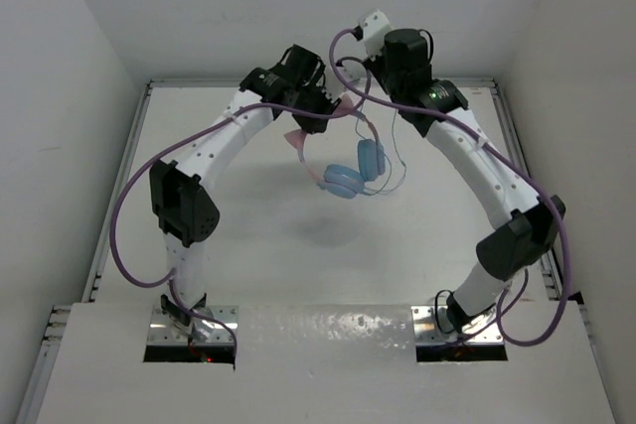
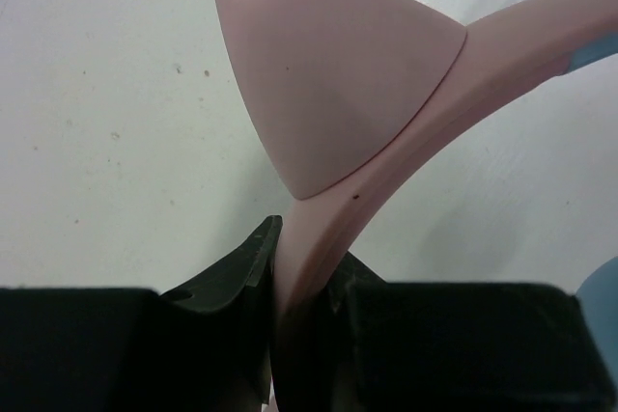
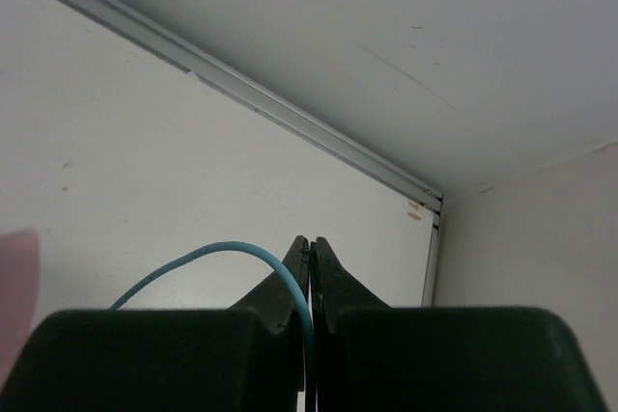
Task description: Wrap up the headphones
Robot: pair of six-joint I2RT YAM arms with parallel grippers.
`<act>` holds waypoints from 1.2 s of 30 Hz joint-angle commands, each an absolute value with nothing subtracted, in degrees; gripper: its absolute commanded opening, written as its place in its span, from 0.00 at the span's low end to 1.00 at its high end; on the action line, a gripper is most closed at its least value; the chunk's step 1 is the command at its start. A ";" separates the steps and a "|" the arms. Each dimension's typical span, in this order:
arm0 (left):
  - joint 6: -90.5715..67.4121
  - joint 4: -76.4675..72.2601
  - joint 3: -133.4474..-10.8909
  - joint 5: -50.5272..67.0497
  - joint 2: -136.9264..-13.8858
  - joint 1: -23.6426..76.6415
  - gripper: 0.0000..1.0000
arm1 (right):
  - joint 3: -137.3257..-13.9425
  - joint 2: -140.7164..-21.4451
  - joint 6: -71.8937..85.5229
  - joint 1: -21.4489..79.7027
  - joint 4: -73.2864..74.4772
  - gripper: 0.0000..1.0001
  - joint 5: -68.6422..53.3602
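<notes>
The headphones hang above the table, with their two light blue ear cups [image 1: 343, 181] lowest. My left gripper [image 2: 304, 248] is shut on the pink headband [image 2: 415, 132], just below a pink cat ear [image 2: 328, 74]. In the top view this gripper [image 1: 326, 106] sits at the back centre. The thin teal-blue cable [image 1: 398, 161] runs up from the cups toward the right arm. My right gripper [image 3: 311, 243] is shut on that cable [image 3: 212, 253], which arcs away to the left of its fingers. A blurred pink shape shows at that view's left edge.
Thick purple robot cables [image 1: 124, 215] loop along both arms. White walls enclose the table, and a metal rail [image 3: 290, 118] runs along its far edge to the back right corner. The headphones cast a shadow [image 1: 328, 230] on the table.
</notes>
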State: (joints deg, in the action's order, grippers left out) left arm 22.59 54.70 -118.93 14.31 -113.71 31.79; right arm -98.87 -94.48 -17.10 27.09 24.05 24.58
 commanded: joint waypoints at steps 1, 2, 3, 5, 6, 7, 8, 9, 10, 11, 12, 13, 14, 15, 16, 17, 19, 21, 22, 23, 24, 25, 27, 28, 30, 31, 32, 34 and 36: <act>31.18 54.84 -123.75 22.05 -111.71 32.70 0.00 | -104.41 -98.52 -18.83 24.18 25.05 0.00 26.56; 32.25 56.06 -124.01 22.67 -111.62 32.70 0.00 | -105.55 -98.96 -17.76 22.34 24.87 0.00 26.02; 33.39 56.77 -124.36 23.63 -111.45 32.70 0.00 | -106.25 -99.49 -16.62 21.45 25.13 0.00 25.67; 35.50 58.61 -124.98 26.71 -111.27 32.78 0.00 | -108.53 -100.98 -14.07 19.87 26.18 0.00 24.96; 35.77 59.15 -125.15 29.68 -111.18 32.78 0.00 | -109.15 -101.94 -13.11 19.60 26.37 0.00 24.87; 35.68 59.67 -125.42 31.45 -111.09 32.78 0.00 | -109.51 -102.30 -12.75 19.51 26.45 0.00 24.44; 35.42 59.68 -125.77 33.03 -111.09 32.87 0.00 | -109.69 -102.57 -12.31 19.51 26.54 0.00 23.91; 35.07 59.59 -126.12 34.70 -111.09 32.96 0.00 | -109.60 -102.83 -11.78 19.42 26.54 0.00 23.38; 33.59 58.89 -126.38 36.98 -111.18 33.05 0.00 | -109.51 -103.27 -10.73 19.34 26.54 0.00 22.86; 32.70 58.36 -126.82 37.70 -111.27 32.96 0.00 | -109.16 -103.45 -10.20 19.16 26.63 0.00 22.24; 31.65 57.75 -127.09 38.31 -111.18 32.96 0.00 | -108.99 -103.71 -9.67 18.99 26.63 0.00 22.24; 29.64 56.61 -127.44 38.76 -111.18 32.96 0.00 | -108.64 -103.80 -8.36 18.90 26.72 0.00 22.15; 28.66 56.17 -127.79 39.02 -111.18 32.96 0.00 | -108.11 -103.71 -6.78 18.37 26.72 0.00 21.19; 27.96 55.64 -127.97 39.02 -111.27 33.05 0.00 | -107.93 -103.71 -6.77 18.11 26.63 0.00 20.40; 27.51 55.29 -128.06 39.55 -111.27 32.96 0.00 | -107.76 -103.62 -5.11 17.84 26.54 0.00 19.52; 27.42 55.20 -128.14 39.81 -111.36 32.96 0.00 | -107.32 -103.36 -4.40 17.32 26.28 0.00 18.73; 27.51 55.72 -128.67 41.30 -111.45 32.96 0.00 | -107.23 -103.27 -2.82 16.79 25.23 0.00 17.06; 27.69 56.42 -130.16 43.14 -111.36 33.05 0.00 | -107.75 -103.79 -1.94 15.56 25.22 0.00 16.18; 27.34 56.69 -130.78 44.89 -111.27 32.96 0.00 | -108.01 -104.06 -0.89 15.12 25.40 0.00 15.30; 27.07 56.78 -131.65 45.35 -111.10 32.87 0.00 | -108.71 -104.32 -0.44 13.90 25.84 0.00 15.03; 26.72 56.69 -132.27 45.44 -111.01 32.78 0.00 | -108.98 -104.94 -0.35 13.36 26.80 0.00 14.77; 25.67 55.99 -132.62 44.40 -110.66 32.78 0.00 | -109.07 -105.03 1.56 12.92 27.24 0.00 14.59; 23.65 54.33 -132.80 38.02 -110.30 32.52 0.00 | -107.67 -104.16 2.63 11.69 27.69 0.00 14.24; 20.77 52.23 -132.63 34.66 -110.04 32.43 0.00 | -104.88 -103.37 2.90 10.99 26.73 0.00 13.72; 16.11 49.93 -132.28 24.33 -109.86 31.73 0.00 | -100.57 -100.04 3.25 10.37 24.80 0.00 13.62; 15.21 48.27 -131.84 22.52 -109.69 31.21 0.00 | -96.37 -98.98 3.43 9.50 23.74 0.00 13.19; 14.77 47.73 -131.75 22.59 -109.51 29.98 0.00 | -94.76 -98.09 3.60 8.97 22.34 0.00 12.75; 15.20 47.81 -132.71 27.23 -109.51 29.36 0.00 | -92.47 -97.47 4.48 7.39 22.15 0.00 11.78; 16.61 48.86 -133.68 34.17 -109.60 29.27 0.00 | -92.90 -98.69 4.13 6.86 22.76 0.00 11.95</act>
State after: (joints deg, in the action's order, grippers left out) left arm 19.35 52.38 -130.28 28.01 -113.36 30.22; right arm -92.66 -100.33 2.55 7.90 25.78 13.26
